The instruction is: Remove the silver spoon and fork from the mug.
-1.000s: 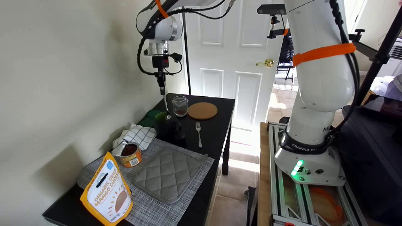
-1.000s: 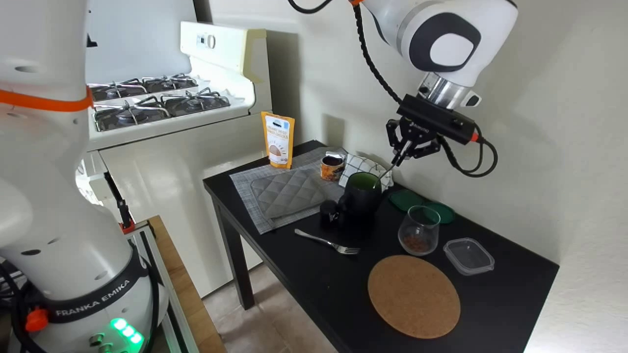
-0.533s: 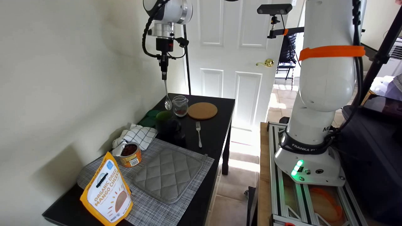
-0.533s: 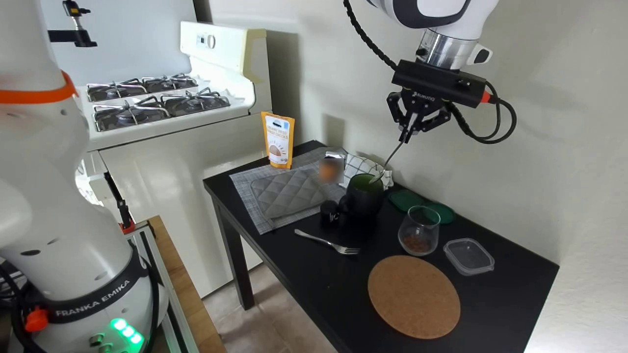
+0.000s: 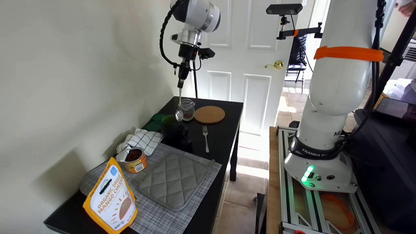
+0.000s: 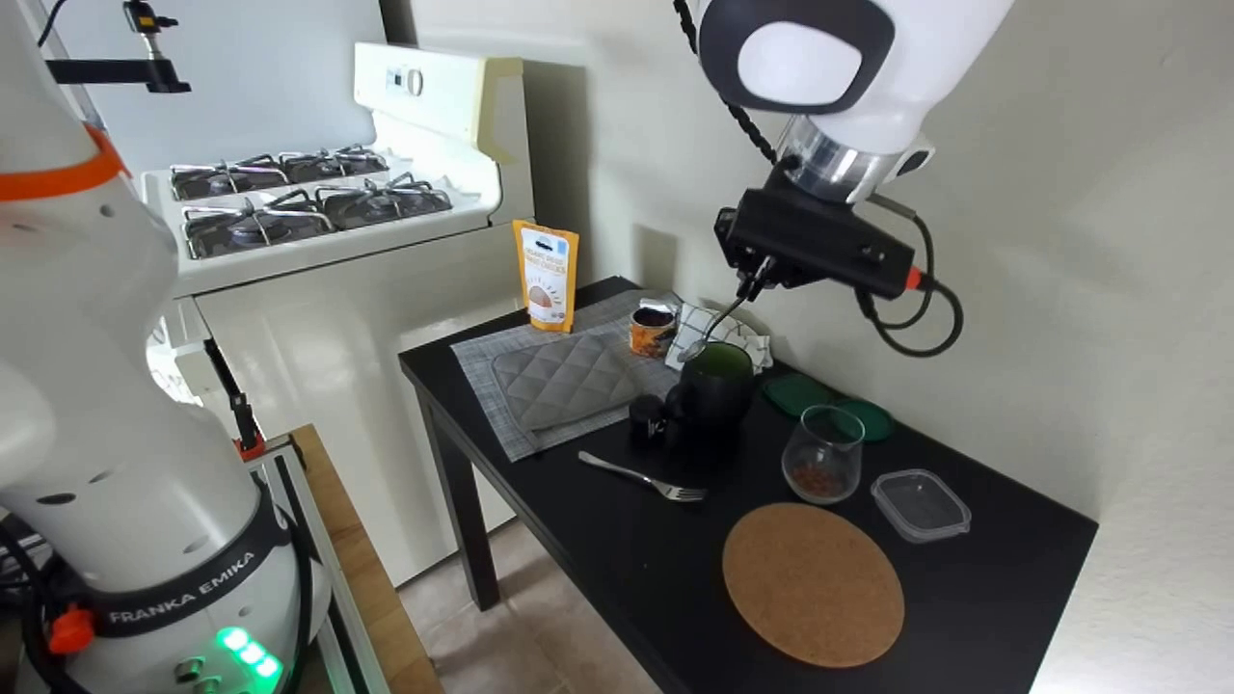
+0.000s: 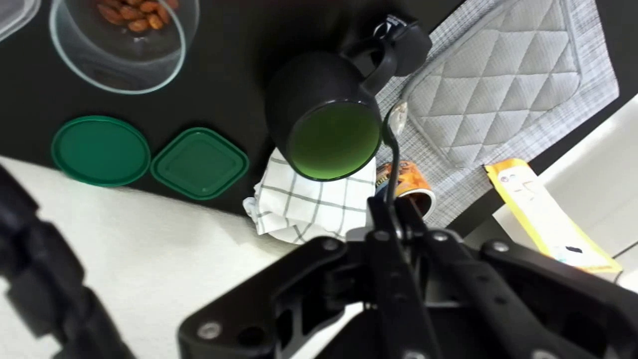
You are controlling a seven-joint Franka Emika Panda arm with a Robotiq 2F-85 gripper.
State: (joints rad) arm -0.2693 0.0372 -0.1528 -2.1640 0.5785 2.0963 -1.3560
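Observation:
The mug [image 6: 709, 397] is black outside and green inside and stands upright on the black table. It also shows in an exterior view [image 5: 171, 130] and in the wrist view [image 7: 311, 94]. My gripper [image 7: 396, 207] is shut on the spoon's handle. The silver spoon [image 7: 392, 149] hangs bowl down, tilted, its bowl outside the mug beside the rim on the handle side. The spoon shows in both exterior views [image 5: 179, 114] [image 6: 696, 349], below the gripper [image 5: 180, 85]. The silver fork [image 6: 644, 475] lies flat on the table, apart from the mug, also in an exterior view [image 5: 206, 139].
A small black object [image 6: 647, 416] stands by the mug's handle. Around are a glass cup with almonds [image 6: 822, 458], a round tan disc [image 6: 815, 583], green lids [image 7: 102, 149], a checked cloth [image 7: 319, 204], an opened can [image 5: 135, 159], a pouch [image 5: 113, 201] and a grey quilted pad [image 5: 175, 182].
The gripper has risen with the spoon, lifting its bowl out of the mug. It has then tilted and moved sideways, carrying the bowl past the rim. The fork and mug look about the same.

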